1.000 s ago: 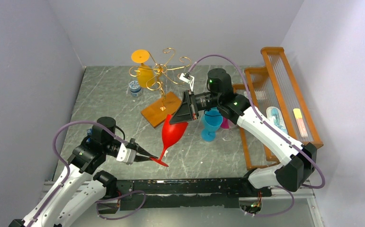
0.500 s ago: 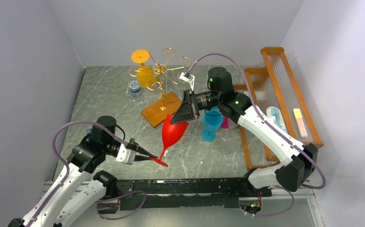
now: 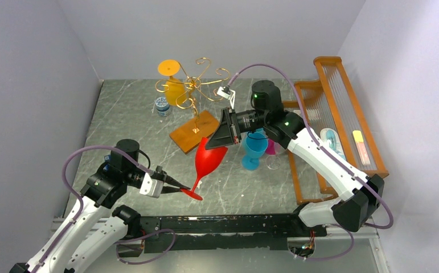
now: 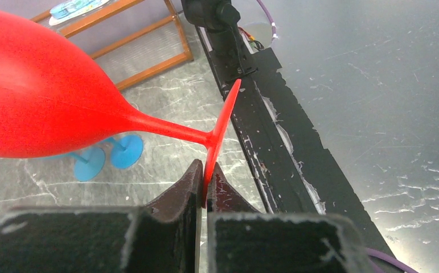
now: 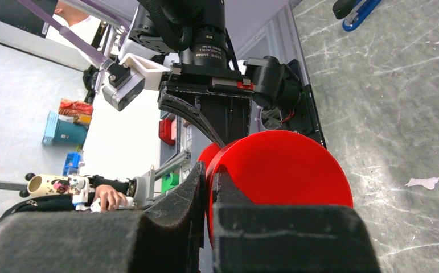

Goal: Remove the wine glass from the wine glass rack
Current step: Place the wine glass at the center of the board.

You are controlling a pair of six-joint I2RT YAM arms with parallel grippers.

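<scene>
A red wine glass (image 3: 208, 160) hangs tilted above the table, off the gold wire wine glass rack (image 3: 197, 83), whose brown wooden base (image 3: 192, 132) lies just behind it. My left gripper (image 3: 187, 188) is shut on the rim of the glass's foot (image 4: 220, 128), with the fingertips (image 4: 191, 183) pinching it on both sides. My right gripper (image 3: 216, 143) is shut on the edge of the bowl (image 5: 285, 165). An orange glass (image 3: 174, 86) hangs upside down on the rack's left arm.
Blue glasses (image 3: 255, 149) stand upright right of the red one, with a pink one and a clear one (image 3: 271, 153) to the right of them. An orange wooden frame (image 3: 332, 99) with clear rods lines the right side. A small blue-and-white jar (image 3: 162, 106) sits left of the rack.
My right gripper's jaws have closed a little tighter on the bowl's edge. The glass and the left arm have stayed where they were.
</scene>
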